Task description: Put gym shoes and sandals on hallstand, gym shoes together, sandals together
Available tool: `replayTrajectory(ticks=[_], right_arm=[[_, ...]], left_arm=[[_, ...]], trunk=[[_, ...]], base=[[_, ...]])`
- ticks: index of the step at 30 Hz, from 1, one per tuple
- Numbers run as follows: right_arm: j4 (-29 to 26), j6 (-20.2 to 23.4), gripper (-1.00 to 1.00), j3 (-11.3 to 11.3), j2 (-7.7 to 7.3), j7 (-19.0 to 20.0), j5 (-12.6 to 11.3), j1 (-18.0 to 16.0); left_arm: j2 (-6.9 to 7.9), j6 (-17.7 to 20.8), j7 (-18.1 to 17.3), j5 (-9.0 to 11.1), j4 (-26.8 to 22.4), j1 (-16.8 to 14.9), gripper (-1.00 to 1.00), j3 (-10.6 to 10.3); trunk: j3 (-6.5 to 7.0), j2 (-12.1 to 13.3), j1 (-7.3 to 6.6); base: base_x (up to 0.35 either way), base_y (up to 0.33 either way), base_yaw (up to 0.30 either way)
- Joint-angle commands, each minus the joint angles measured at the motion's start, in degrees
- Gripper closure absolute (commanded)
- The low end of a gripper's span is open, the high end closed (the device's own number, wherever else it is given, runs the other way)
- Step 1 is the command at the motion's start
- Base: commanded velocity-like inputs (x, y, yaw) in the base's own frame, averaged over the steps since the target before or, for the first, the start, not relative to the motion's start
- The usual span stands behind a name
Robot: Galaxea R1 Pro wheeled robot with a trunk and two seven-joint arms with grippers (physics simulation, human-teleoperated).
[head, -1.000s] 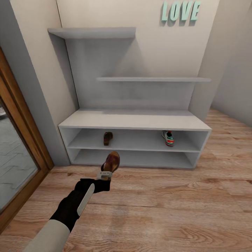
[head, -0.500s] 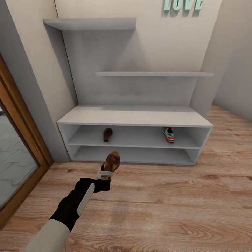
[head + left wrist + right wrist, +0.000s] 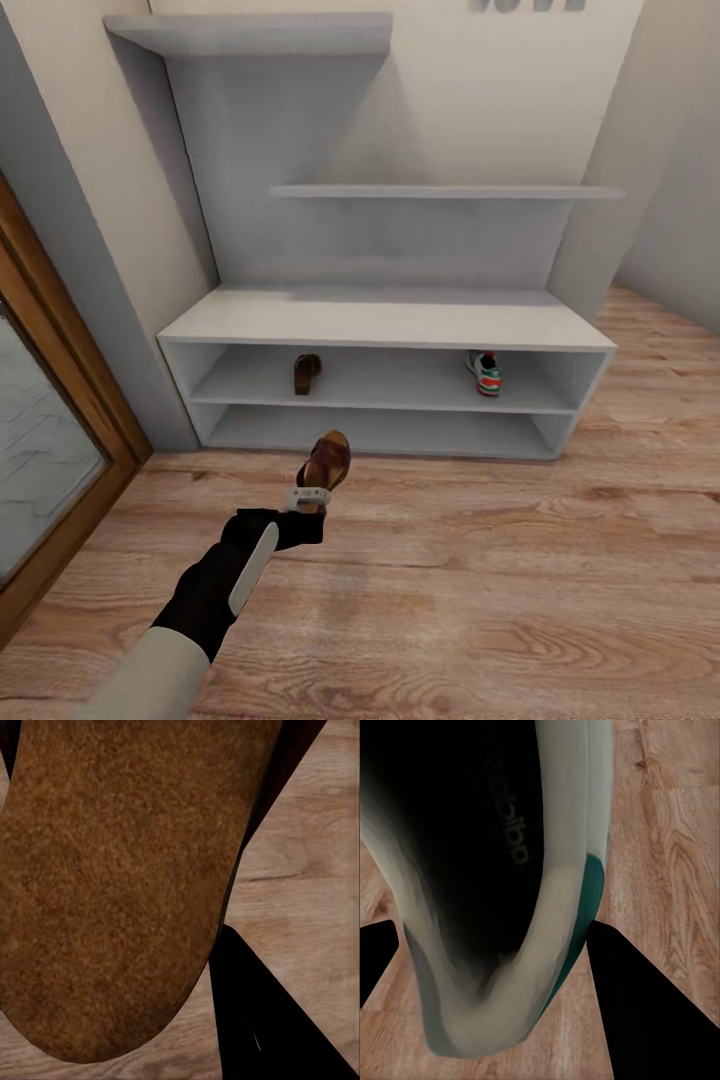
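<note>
Two shoes already shelved: dark brown sandal (image 3: 307,372) at the left of the upper open shelf, gym shoe (image 3: 486,372) toward its right end, well apart from each other.
Hallstand: long white unit (image 3: 385,325) straight ahead of the robot, flat top bare, lower shelf bare.
Left gripper: left gripper (image 3: 308,496) clenched on the second sandal (image 3: 326,462), held off the wooden floor (image 3: 520,590) just in front of the rack.
Held sandal axis: long axis runs away from the jaws, toe toward the rack; the left wrist view has its tan-brown sole (image 3: 120,885) running out along the fingers.
Key relation: shelved sandal lies almost directly beyond the held one, slightly left and higher. Left arm is the nearer one for that spot.
Right gripper: right wrist view has the second gym shoe (image 3: 502,885) between the dark fingers (image 3: 645,1005), opening toward the camera, green stripe at its side; judged grasped. Its place relative to the rack can't be read.
Next move, judged: push the sandal forward and up into the upper shelf, toe first, landing beside its mate.
Risk, judged: toe or gripper catching the shelf's front edge on entry.
</note>
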Motion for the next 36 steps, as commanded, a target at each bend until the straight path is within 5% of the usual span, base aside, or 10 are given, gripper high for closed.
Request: replayTrajectory(ticks=[1, 5, 11, 13, 17, 20, 26, 36], right_arm=[[-0.04, 0.28, 1.0, 0.02, 0.02, 0.01, 0.3, -0.07], [-0.02, 0.29, 1.0, 0.05, 0.13, -0.03, 0.3, -0.07], [0.0, 0.29, 1.0, 0.07, 0.23, -0.07, 0.3, -0.07], [0.01, 0.29, 1.0, 0.07, 0.28, -0.07, 0.3, -0.07], [0.01, 0.29, 1.0, 0.07, 0.33, -0.07, 0.3, -0.07], [0.01, 0.29, 1.0, 0.07, 0.33, -0.07, 0.3, -0.07], [-0.01, 0.29, 1.0, 0.07, 0.34, -0.07, 0.3, -0.07], [0.01, 0.26, 1.0, 0.07, 0.34, -0.09, 0.3, -0.07]], left_arm=[[-0.27, 0.26, -0.09, -0.11, -0.05, -0.03, 1.0, 0.01], [-0.77, -0.29, 0.74, -0.04, -0.03, -0.03, 1.0, 0.04], [-2.26, -4.51, 8.62, 0.69, 0.02, -0.03, 1.0, 1.03], [-2.45, -5.89, 10.53, 2.27, 0.04, -0.03, 1.0, 1.95], [-2.57, -8.56, 14.54, 8.93, 0.17, -0.03, 1.0, 4.1], [-2.59, -9.86, 16.86, 11.21, 0.28, -0.03, 1.0, 4.51], [-2.58, -10.27, 17.52, 11.8, 0.32, -0.03, 1.0, 4.61], [-2.43, -11.26, 17.42, 11.73, 0.5, 0.04, 1.0, 4.55]], trunk=[[-0.14, -0.02, -0.01], [-0.88, -0.05, 0.04], [-2.35, -0.13, 0.19], [-2.8, -0.16, 0.24], [-3.74, -0.21, 0.35], [-4.59, -0.25, 0.42], [-6.38, -0.33, 0.58], [-6.44, -0.33, 0.58]], base=[[0.0, 0.0, 0.0], [0.0, 0.0, 0.0], [0.0, 0.0, 0.0], [0.0, 0.0, 0.0], [0.0, 0.0, 0.0], [0.0, 0.0, 0.0], [0.0, 0.0, 0.0], [0.0, 0.0, 0.0]])
